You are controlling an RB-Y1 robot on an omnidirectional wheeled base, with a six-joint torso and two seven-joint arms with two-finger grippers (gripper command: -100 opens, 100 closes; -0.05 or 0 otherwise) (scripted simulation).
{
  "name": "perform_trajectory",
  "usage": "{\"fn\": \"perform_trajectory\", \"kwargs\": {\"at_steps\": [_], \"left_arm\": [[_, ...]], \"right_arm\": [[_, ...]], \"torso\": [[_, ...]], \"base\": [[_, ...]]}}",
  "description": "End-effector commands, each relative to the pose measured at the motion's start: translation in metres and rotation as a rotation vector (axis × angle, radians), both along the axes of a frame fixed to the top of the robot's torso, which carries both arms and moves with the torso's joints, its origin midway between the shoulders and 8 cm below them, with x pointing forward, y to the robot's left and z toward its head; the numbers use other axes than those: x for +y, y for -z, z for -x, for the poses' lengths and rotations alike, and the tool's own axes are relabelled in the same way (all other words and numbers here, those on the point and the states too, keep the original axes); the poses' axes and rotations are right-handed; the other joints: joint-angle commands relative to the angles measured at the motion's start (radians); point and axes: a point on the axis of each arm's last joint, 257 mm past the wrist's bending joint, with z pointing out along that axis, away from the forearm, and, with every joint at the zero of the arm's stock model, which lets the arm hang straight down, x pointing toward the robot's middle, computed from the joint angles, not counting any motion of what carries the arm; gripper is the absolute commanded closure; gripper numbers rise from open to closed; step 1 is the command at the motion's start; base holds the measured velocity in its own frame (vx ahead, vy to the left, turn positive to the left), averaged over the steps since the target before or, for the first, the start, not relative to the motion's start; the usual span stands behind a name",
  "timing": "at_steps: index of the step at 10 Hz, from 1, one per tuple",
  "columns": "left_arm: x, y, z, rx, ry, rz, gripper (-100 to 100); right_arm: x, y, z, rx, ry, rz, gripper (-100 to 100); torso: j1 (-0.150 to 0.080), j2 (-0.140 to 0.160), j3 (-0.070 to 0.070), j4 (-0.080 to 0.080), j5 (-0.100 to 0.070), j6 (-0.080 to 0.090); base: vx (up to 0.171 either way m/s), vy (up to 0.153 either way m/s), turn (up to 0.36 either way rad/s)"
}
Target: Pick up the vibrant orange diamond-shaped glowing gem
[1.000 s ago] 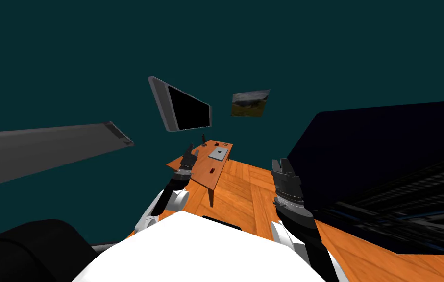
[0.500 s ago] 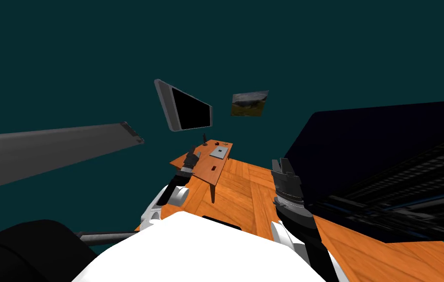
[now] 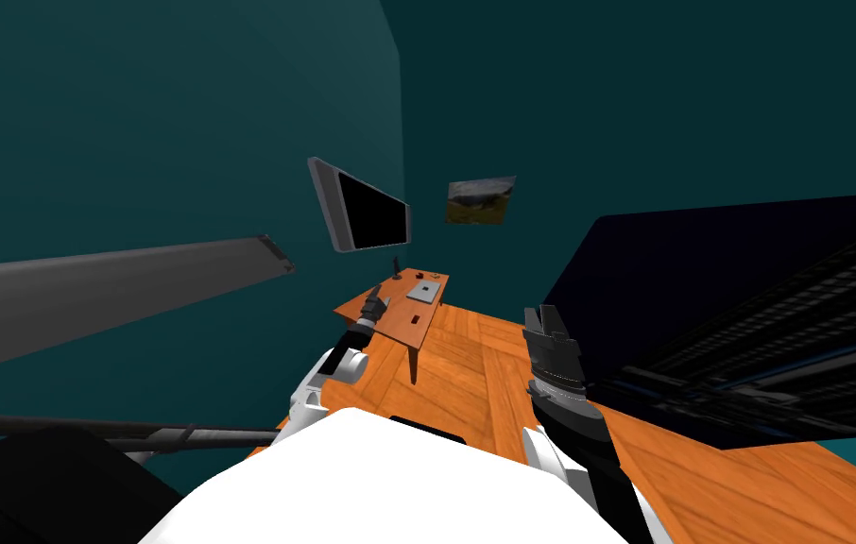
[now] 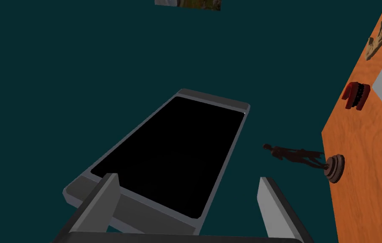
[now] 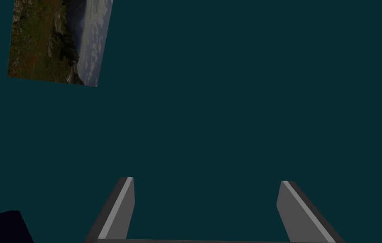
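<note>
Head view shows a small red thing [image 3: 414, 327] lying on the wooden table [image 3: 396, 316], close to the table's near edge. It is too small to tell if it is the gem. Past it on the table lies a flat grey pad [image 3: 423, 292]. At the far end, by the teal wall, stands a little dark statue [image 3: 397, 268]. The left gripper [image 3: 378, 298] shows over the left part of the table, near the red thing but apart from it. In the left wrist view its two fingers stand wide apart with nothing between them, and they point at a big black screen [image 4: 173, 156] with a grey frame on the wall. Beside the screen that view shows the table top with three things in a row: the statue on its round foot, a red curved thing [image 4: 356, 95] with a dark middle, and a tan hand-shaped thing [image 4: 377, 40]. I cannot tell if this red one is the same as the small red thing. The right gripper [image 3: 541, 319] is held up well to the right of the table, over the wooden floor [image 3: 459, 368]. Its fingers are wide apart too and hold nothing. A picture [image 3: 481, 199] hangs on the wall just right of the screen. A big dark blue block [image 3: 700, 283] stands on the right, and a long grey bar [image 3: 86, 293] reaches in from the left.
</note>
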Motion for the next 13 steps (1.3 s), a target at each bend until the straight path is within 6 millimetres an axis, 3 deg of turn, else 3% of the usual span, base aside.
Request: {"fn": "perform_trajectory", "kwargs": {"at_steps": [1,5,9,13], "left_arm": [[0.004,0.018,-0.016,0.058,0.014,0.064,-100],[0.018,0.061,-0.045,0.177,0.024,0.187,-100],[0.029,0.100,-0.061,0.278,0.018,0.271,-100],[0.045,0.157,-0.076,0.420,-0.003,0.392,-100]], "right_arm": [[0.000,0.000,0.000,0.000,0.000,0.000,0],[0.000,0.000,0.000,0.000,0.000,0.000,0],[0.000,0.000,0.000,0.000,0.000,0.000,0],[0.000,0.000,0.000,0.000,0.000,0.000,0]], "torso": [[0.000,0.000,0.000,0.000,0.000,0.000],[-0.002,-0.004,-0.002,-0.001,0.000,0.000],[-0.003,-0.004,-0.002,-0.001,-0.001,0.000],[-0.003,-0.007,-0.004,-0.001,-0.001,0.000]], "base": [[-0.137,0.045,-0.016],[-0.078,0.020,-0.025],[-0.065,0.004,-0.035],[-0.033,0.004,-0.061]]}}
